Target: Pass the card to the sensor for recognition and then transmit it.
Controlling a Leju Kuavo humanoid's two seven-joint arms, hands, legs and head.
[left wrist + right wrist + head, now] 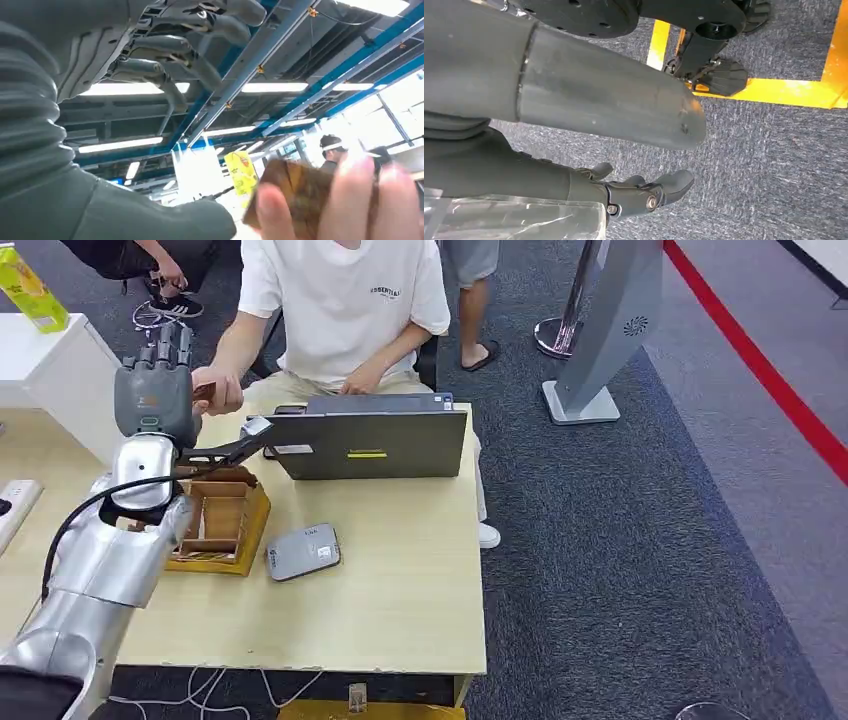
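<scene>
The left robot hand [157, 380] is raised over the far left of the table [400, 570], fingers [165, 55] spread apart and nothing gripped. Just beside it, on its thumb side, a brown card [204, 392] is pinched in a person's hand [222, 390]; whether the card touches the robot hand cannot be told.

The card is judged thin, light, stiff and smooth, so liable to slip. It would best be pinched flat across its faces at the free edge away from the person's fingertips [350, 200], which cover much of it.

Below the robot hand lies a wooden tray [235, 530], with a grey sensor [303, 552] flat beside that. A laptop [370, 440] stands near, toward the person. Open room is judged to lie above the table. The right robot hand [644, 192] hangs over the carpet, fingers loosely curled, nothing held.
</scene>
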